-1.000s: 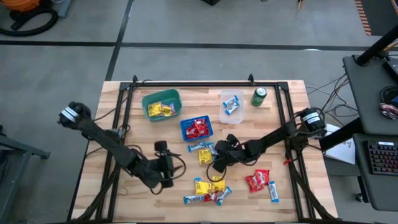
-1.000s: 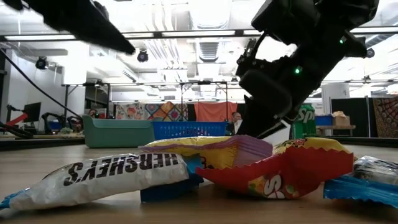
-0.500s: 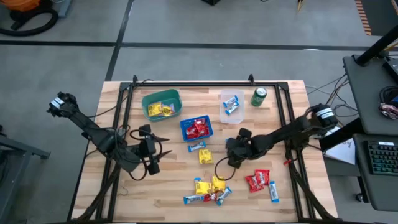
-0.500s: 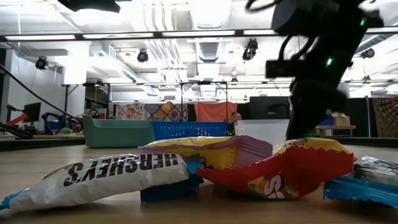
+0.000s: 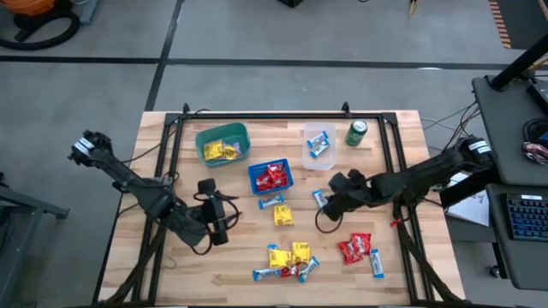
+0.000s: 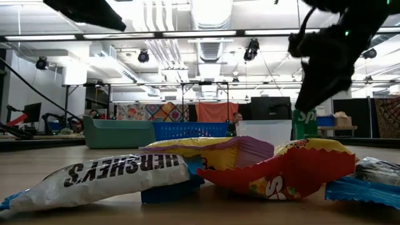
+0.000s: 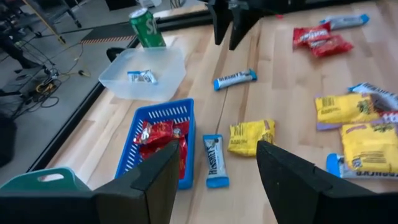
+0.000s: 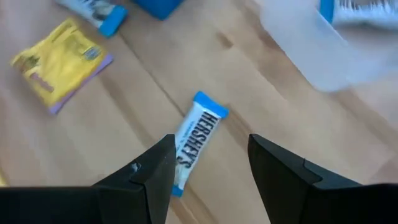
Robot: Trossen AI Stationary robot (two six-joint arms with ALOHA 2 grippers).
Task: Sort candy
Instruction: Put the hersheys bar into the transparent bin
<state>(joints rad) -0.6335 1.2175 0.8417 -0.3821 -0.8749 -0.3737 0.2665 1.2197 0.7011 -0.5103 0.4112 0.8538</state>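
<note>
Candy lies loose on the wooden table (image 5: 171,257): a blue-and-white bar (image 5: 318,198), another bar (image 5: 271,202), a yellow pack (image 5: 283,216), a mixed heap (image 5: 287,261) near the front edge, and red packs (image 5: 354,248). My right gripper (image 5: 330,204) hangs open above the first bar (image 8: 196,140), which shows between its fingers (image 8: 149,180) but apart from them. My left gripper (image 5: 218,216) is open over bare wood left of centre, and it looks toward the blue basket (image 7: 161,143).
A green basket (image 5: 223,143) holds yellow candy, a blue basket (image 5: 271,177) holds red candy, and a clear tub (image 5: 318,145) holds two blue-and-white bars. A green can (image 5: 357,133) stands at the far right. A black frame (image 5: 257,113) rims the table.
My right gripper has risen and drawn back from the table's middle toward its right edge, staying open. My left gripper has lifted a little and moved toward the far edge, still open. One blue-and-white bar has moved to the right.
</note>
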